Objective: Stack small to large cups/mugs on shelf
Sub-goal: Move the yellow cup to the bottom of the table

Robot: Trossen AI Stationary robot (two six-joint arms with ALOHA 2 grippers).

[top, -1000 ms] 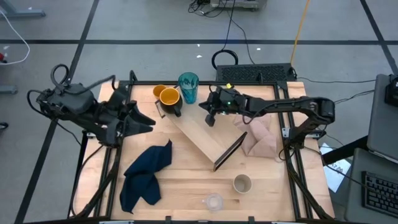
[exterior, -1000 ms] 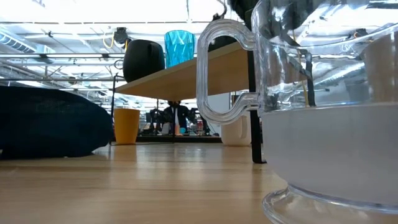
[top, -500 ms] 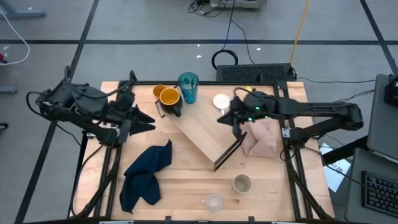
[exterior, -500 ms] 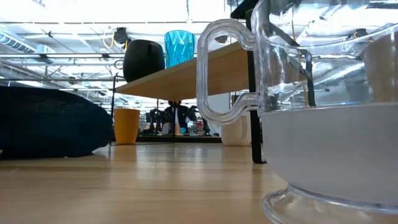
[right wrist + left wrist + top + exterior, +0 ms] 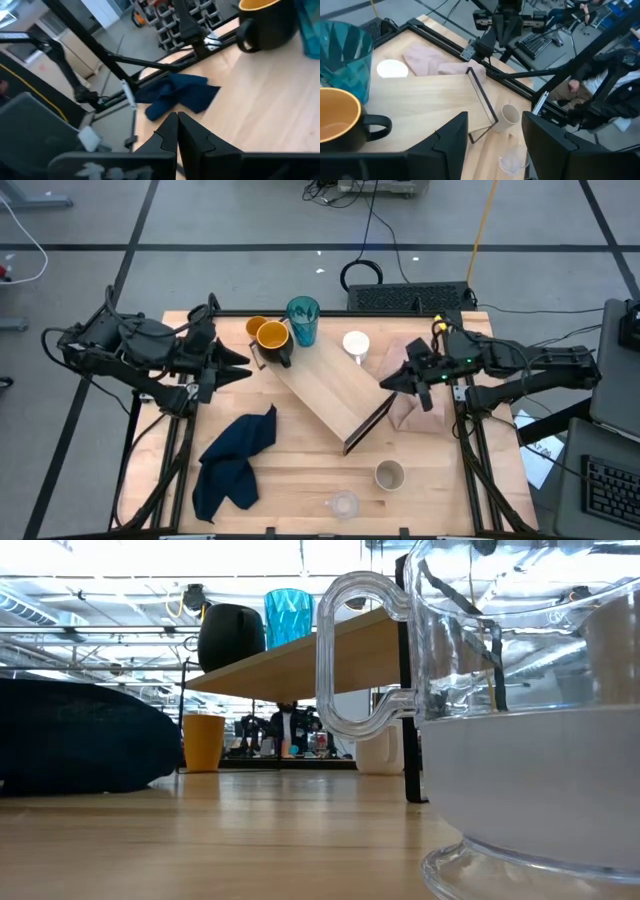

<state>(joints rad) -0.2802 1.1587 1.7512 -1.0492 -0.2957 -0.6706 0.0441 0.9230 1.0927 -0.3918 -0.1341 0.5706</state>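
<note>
Shelf (image 5: 325, 395): light-wood board, set diagonally mid-table, dark end support toward the near right.
Teal tumbler (image 5: 303, 320): upright at the far end of the shelf – just beside the yellow mug.
Yellow mug (image 5: 273, 338): dark outside, dark handle, also at the shelf's far end; small orange cup (image 5: 256, 327) touching or just behind it, on the table.
White mug (image 5: 355, 344): near the shelf's far right edge; cannot tell whether on the board or beside it.
Beige cup (image 5: 389, 475): on the table, near side, well apart from the shelf.
Clear cup (image 5: 344, 504): at the near table edge, close to the low camera.
Left gripper (image 5: 238, 367): at the left side of the table, pointing toward the yellow mug – fingers parted, grasping nothing.
Right gripper (image 5: 392, 383): over the right end of the shelf, beside the pink cloth (image 5: 425, 405); fingers pressed together, empty.
Blue cloth (image 5: 235, 460): crumpled, near left of the shelf.
</note>
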